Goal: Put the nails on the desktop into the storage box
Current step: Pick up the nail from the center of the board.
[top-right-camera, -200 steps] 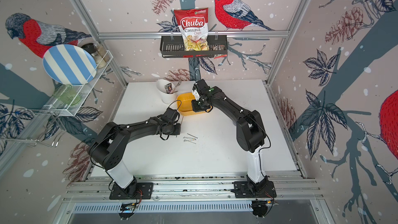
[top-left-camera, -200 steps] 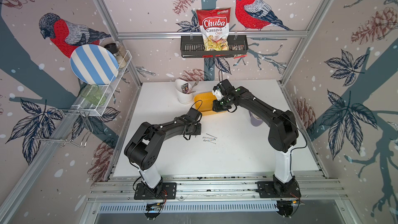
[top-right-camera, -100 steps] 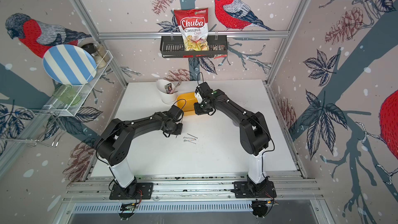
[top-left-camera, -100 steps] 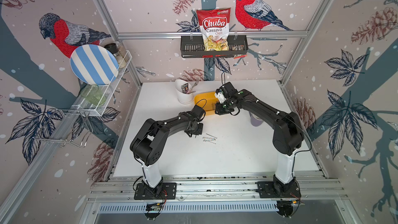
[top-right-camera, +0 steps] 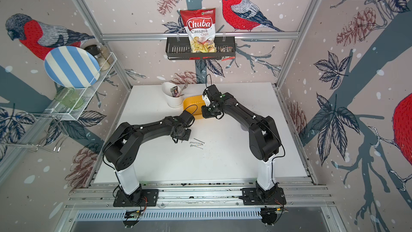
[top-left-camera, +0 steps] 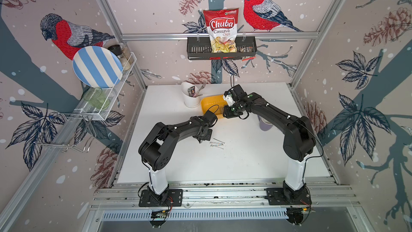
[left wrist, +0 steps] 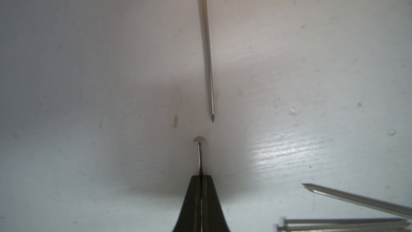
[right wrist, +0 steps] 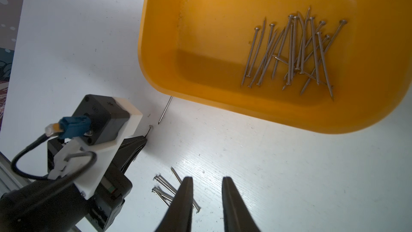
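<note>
- Left gripper (left wrist: pixel 201 178): jaws pinch one thin silver nail (left wrist: pixel 199 152), its flat head protruding.
- Right gripper (right wrist: pixel 206 178): jaws narrowly apart, seemingly empty.
- Many nails (right wrist: pixel 292 50) fill the yellow storage box (right wrist: pixel 156 41) near the tabletop's (top-left-camera: pixel 245 164) far edge.
- A few loose nails (top-left-camera: pixel 216 145) lie midway between its side edges.

Robot lab cell dressed as a kitchen: alu frame (top-left-camera: pixel 219 35) w/ bird wallpaper (top-left-camera: pixel 263 12), left arm (top-left-camera: pixel 178 128) & right arm (top-left-camera: pixel 274 112) bolted to rails (top-left-camera: pixel 223 194). Props: striped plate (top-left-camera: pixel 97 66) in wire rack (top-left-camera: pixel 107 106), chips bag (top-left-camera: pixel 221 25) in wall basket (top-left-camera: pixel 196 51), cutlery cup (top-left-camera: pixel 191 102).
</note>
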`<state>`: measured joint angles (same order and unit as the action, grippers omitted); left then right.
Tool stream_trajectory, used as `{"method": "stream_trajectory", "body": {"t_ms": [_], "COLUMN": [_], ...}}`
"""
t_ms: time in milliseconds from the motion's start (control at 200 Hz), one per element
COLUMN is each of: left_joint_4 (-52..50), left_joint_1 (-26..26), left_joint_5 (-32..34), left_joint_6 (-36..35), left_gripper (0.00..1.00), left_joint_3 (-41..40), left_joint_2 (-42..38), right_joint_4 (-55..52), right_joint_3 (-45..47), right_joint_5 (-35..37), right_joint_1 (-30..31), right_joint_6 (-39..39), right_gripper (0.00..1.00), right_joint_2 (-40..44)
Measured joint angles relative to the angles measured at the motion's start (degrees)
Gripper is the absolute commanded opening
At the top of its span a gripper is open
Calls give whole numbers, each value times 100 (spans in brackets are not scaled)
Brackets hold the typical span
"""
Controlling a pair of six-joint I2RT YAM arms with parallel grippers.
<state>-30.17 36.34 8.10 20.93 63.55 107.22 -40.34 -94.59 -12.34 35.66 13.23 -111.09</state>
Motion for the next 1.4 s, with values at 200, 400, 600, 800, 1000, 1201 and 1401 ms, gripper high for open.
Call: {"method": "stream_trajectory", "body": {"t_ms": [200, 400, 600, 800, 1000, 1201, 1401], "left_joint_4": [-219, -1434, -2076, -2100, -1932, -1504, -1095], "left_joint_1": [0, -142, -511, -887, -1021, -1036, -1040], "left_joint_5": [-17, -243, -415, -658, -807, -981, -1274], "left_joint_6": [0, 7, 76, 299, 479, 680, 776], "left_gripper": [0, 0, 0, 0, 0, 0, 0], "left_joint_3": [173, 203, 271, 553, 1300, 2308, 3281], "left_joint_2": [28, -299, -905, -1287, -1403, -992, -46], "right_joint_4": [37, 48, 76, 76, 72, 79, 136], "right_joint_3": [50, 31, -61, -175, -225, -50, 240], "right_joint_5": [0, 0, 0, 0, 0, 0, -2], "right_joint_1": [-4, -7, -7, -7, -26, -321, -664], "right_joint_6": [0, 2, 4, 9, 7, 22, 188], "right_gripper": [27, 27, 27, 27, 27, 27, 28], "right_joint_2": [20, 17, -11, -101, -131, 125, 708]}}
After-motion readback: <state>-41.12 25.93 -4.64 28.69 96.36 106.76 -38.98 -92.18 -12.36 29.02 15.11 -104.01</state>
